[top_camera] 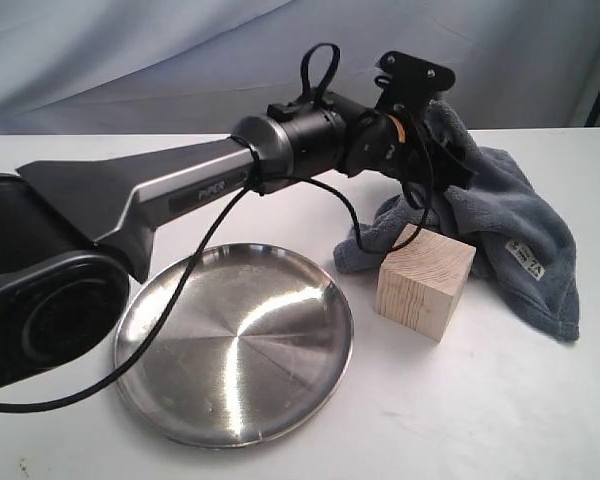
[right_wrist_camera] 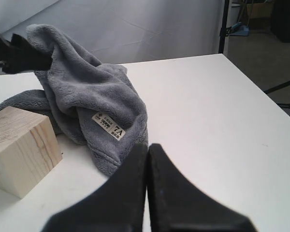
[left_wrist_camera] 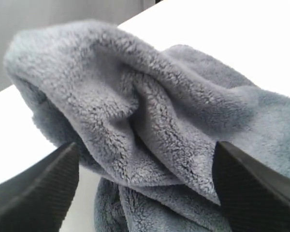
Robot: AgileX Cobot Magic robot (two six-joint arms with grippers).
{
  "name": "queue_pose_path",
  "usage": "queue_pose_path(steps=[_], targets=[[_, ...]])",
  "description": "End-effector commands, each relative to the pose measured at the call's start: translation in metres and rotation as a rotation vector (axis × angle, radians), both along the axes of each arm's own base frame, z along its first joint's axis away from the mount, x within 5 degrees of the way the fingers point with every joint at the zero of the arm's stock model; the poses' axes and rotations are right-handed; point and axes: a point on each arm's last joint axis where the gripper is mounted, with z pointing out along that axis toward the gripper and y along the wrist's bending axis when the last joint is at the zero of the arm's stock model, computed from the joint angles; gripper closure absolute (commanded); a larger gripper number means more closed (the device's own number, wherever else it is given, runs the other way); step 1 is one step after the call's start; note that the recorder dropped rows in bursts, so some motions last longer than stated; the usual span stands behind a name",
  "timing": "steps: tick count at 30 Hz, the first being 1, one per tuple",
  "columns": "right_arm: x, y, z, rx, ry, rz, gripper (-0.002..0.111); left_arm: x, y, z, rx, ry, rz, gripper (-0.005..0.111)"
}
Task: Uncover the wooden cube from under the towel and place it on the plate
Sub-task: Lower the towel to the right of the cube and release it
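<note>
The wooden cube (top_camera: pixel 425 283) stands uncovered on the white table, just right of the steel plate (top_camera: pixel 235 340); it also shows in the right wrist view (right_wrist_camera: pixel 19 147). The grey-blue towel (top_camera: pixel 510 215) is heaped behind and to the right of the cube, its white label (top_camera: pixel 525 258) facing out. My left gripper (top_camera: pixel 412 140) sits against the towel's raised top. Its fingers are spread wide, open, with a thick fold of towel (left_wrist_camera: pixel 150 111) between them (left_wrist_camera: pixel 145 147). My right gripper (right_wrist_camera: pixel 147 145) is shut and empty, held well above the table, short of the towel.
The left arm (top_camera: pixel 180 190) and its black cable (top_camera: pixel 180 290) stretch across the plate's back half. The table's right edge (right_wrist_camera: pixel 251 92) is well clear of the towel. A grey backdrop hangs behind the table.
</note>
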Motion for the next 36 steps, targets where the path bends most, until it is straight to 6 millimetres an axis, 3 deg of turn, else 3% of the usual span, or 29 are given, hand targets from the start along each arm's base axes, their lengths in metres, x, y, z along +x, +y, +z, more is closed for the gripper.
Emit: queue_pose_path(steps=[1, 4, 7, 17, 23, 29, 36], targets=[[0.0, 0.0, -0.001, -0.008, 0.0, -0.005, 0.108, -0.007, 0.007, 0.042, -0.012, 0.011, 0.01, 0.037], [0.0, 0.0, -0.001, -0.008, 0.0, -0.005, 0.108, -0.015, 0.014, 0.049, 0.058, 0.082, 0.011, 0.039], [0.0, 0.0, -0.001, -0.008, 0.0, -0.005, 0.108, -0.018, 0.021, 0.043, 0.139, 0.166, 0.019, 0.04], [0.0, 0.0, -0.001, -0.008, 0.0, -0.005, 0.108, -0.018, 0.022, -0.004, 0.208, 0.317, 0.044, 0.04], [0.0, 0.0, -0.001, -0.008, 0.0, -0.005, 0.108, -0.014, 0.024, -0.031, 0.283, 0.302, 0.041, 0.04], [0.0, 0.0, -0.001, -0.008, 0.0, -0.005, 0.108, -0.004, 0.026, -0.046, 0.345, 0.203, 0.034, 0.04], [0.0, 0.0, -0.001, -0.008, 0.0, -0.005, 0.108, 0.011, 0.037, -0.042, 0.28, 0.169, 0.107, 0.04]])
